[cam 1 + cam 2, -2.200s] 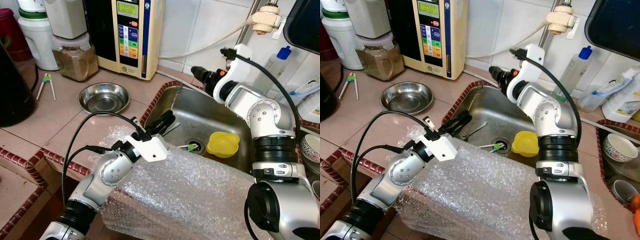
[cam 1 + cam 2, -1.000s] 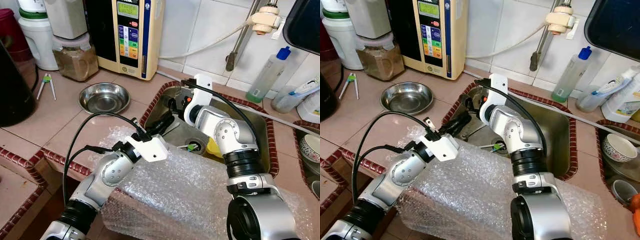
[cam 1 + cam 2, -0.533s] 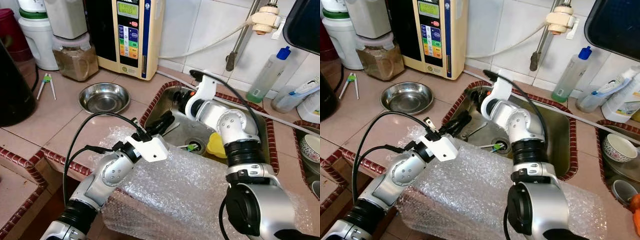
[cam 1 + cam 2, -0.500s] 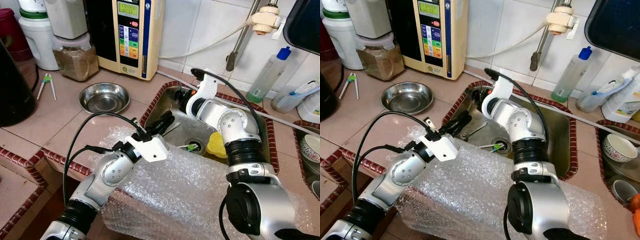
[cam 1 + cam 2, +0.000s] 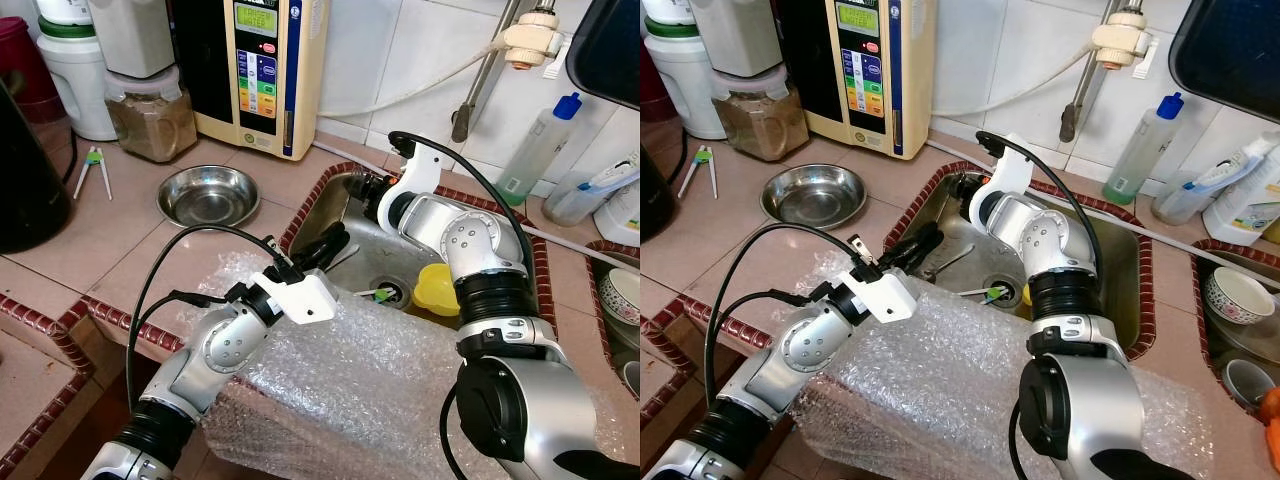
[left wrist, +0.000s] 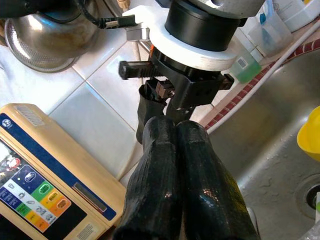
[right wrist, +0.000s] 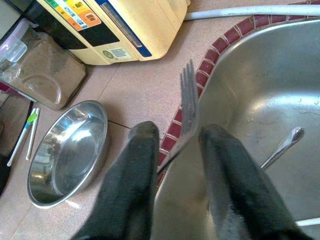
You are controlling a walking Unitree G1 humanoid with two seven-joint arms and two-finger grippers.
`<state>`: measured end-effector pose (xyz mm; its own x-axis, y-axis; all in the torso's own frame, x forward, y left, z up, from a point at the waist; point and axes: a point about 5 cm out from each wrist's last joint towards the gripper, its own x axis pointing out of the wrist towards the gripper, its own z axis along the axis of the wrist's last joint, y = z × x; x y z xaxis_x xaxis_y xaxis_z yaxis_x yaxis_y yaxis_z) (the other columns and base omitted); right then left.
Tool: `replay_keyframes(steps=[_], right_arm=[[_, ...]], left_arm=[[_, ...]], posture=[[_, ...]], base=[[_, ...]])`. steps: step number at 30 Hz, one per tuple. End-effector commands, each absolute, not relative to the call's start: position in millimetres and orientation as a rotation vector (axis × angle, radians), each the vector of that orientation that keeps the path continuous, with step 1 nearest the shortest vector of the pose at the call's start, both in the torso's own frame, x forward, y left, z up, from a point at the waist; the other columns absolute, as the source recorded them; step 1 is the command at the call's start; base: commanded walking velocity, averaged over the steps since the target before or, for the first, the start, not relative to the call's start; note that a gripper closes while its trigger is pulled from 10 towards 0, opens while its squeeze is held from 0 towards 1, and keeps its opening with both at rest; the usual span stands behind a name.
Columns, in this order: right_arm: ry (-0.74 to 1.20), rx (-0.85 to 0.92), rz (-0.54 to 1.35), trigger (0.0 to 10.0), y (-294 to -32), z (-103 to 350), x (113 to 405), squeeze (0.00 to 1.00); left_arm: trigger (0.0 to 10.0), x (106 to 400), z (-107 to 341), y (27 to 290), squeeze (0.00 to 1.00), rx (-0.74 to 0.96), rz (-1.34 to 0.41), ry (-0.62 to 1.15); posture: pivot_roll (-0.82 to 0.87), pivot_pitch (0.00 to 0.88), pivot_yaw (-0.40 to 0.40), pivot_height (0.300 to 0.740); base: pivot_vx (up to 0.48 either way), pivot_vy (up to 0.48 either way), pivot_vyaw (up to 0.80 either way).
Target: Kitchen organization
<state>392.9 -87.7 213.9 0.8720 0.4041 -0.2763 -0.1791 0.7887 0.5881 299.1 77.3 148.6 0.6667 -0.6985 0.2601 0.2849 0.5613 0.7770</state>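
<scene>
- The sink [image 5: 520, 275] is the landmark: a steel basin sunk into the tiled bench [image 5: 110, 225], edged with dark red tiles.
- The right tool [image 7: 177, 150] hangs over the sink's far left corner, above the red rim.
- Its fingers [image 7: 135, 165] stand apart, and a fork [image 7: 187, 107] rises between them, tines pointing away from the wrist. Whether either finger presses on the fork I cannot tell.
- The left tool [image 5: 325, 243] sits at the sink's near left rim, pointing into the basin; its two fingers [image 6: 162, 170] lie pressed together with nothing between them.
- The left arm is held above a sheet of bubble wrap [image 5: 380, 370] draped over the bench edge in front of the sink.
- Inside the sink, a spoon [image 7: 282, 147] lies on the floor of the basin near the drain [image 5: 390, 293].
- A yellow cup [image 5: 438, 288] sits in the sink to the right of the drain, partly behind the right arm.
- A small green and white item lies at the drain; too small to name.
- A steel bowl [image 5: 208, 193] stands on the bench left of the sink, well apart from both tools.
- A cream water machine [image 5: 255, 70] stands against the wall behind the bowl, with a jar [image 5: 150, 115] beside it.
- A tap pipe [image 5: 480, 75] rises behind the sink; a clear bottle [image 5: 540, 150] with a blue cap stands behind the sink's right corner.
</scene>
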Motion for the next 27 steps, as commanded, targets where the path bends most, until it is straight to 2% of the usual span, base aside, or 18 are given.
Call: replay_keyframes(steps=[1, 6, 7, 9, 10, 11, 12, 13, 17, 18, 19, 27], right_arm=[[0.416, 0.565, 0.335, 0.0, -86.5, 215.8, 392.8, 0.00], [0.449, 0.531, 0.441, 0.0, -68.9, 214.3, 384.4, 0.00], [0.455, 0.527, 0.453, 0.7, -66.8, 213.3, 382.9, 0.00], [0.475, 0.514, 0.489, 2.7, -60.4, 208.4, 377.5, 0.00], [0.478, 0.510, 0.496, 2.7, -59.3, 207.2, 376.3, 0.00], [0.484, 0.499, 0.506, 7.6, -57.9, 205.3, 374.8, 0.00], [0.490, 0.492, 0.510, 10.0, -56.9, 203.3, 373.5, 0.07], [0.497, 0.480, 0.509, 10.0, -56.4, 199.7, 372.1, 0.27], [0.491, 0.457, 0.501, 10.0, -58.8, 197.4, 371.3, 0.25], [0.487, 0.461, 0.498, 1.6, -59.3, 197.4, 371.2, 0.13], [0.482, 0.466, 0.498, 0.0, -59.7, 197.6, 371.1, 0.00], [0.475, 0.477, 0.487, 0.0, -58.8, 198.3, 372.3, 0.00]], left_arm=[[0.0, 297.6, 153.9, 71.1, 0.00, 0.768, -0.631, -0.631], [0.0, 297.7, 153.1, 70.9, 0.00, 0.766, -0.631, -0.627], [0.0, 297.7, 152.9, 70.9, 0.00, 0.766, -0.631, -0.626], [0.0, 297.5, 152.3, 70.7, 0.00, 0.764, -0.631, -0.625], [0.0, 297.4, 152.1, 70.6, 0.00, 0.764, -0.631, -0.624], [0.0, 297.4, 152.0, 70.6, 0.00, 0.764, -0.631, -0.624], [0.0, 297.4, 151.8, 70.5, 0.00, 0.763, -0.631, -0.624], [0.0, 297.4, 151.6, 70.5, 0.00, 0.764, -0.631, -0.624], [0.0, 297.3, 151.6, 70.3, 0.00, 0.764, -0.633, -0.626], [0.0, 297.3, 151.6, 70.3, 0.00, 0.764, -0.633, -0.626], [0.0, 297.1, 151.5, 70.2, 0.00, 0.765, -0.634, -0.627], [0.0, 296.4, 151.3, 70.9, 0.00, 0.762, -0.636, -0.632]], posture=[[0.07, 0.044, -0.119, 0.740], [0.07, 0.044, -0.122, 0.740], [0.07, 0.044, -0.123, 0.740], [0.07, 0.044, -0.124, 0.740], [0.07, 0.044, -0.124, 0.740], [0.07, 0.044, -0.124, 0.740], [0.07, 0.043, -0.124, 0.740], [0.07, 0.043, -0.124, 0.740], [0.07, 0.042, -0.123, 0.740], [0.07, 0.042, -0.123, 0.740], [0.07, 0.042, -0.123, 0.740], [0.08, 0.044, -0.123, 0.740]], base=[[0.000, 0.000, 0.00], [0.000, 0.000, 0.00], [0.000, 0.000, 0.00], [0.000, 0.000, 0.00], [0.000, 0.000, 0.00], [0.000, 0.000, 0.00], [0.000, 0.000, 0.00], [0.000, 0.000, 0.00], [0.000, 0.000, 0.00], [0.000, 0.000, 0.00], [0.000, 0.000, 0.00], [0.000, 0.000, 0.00]])
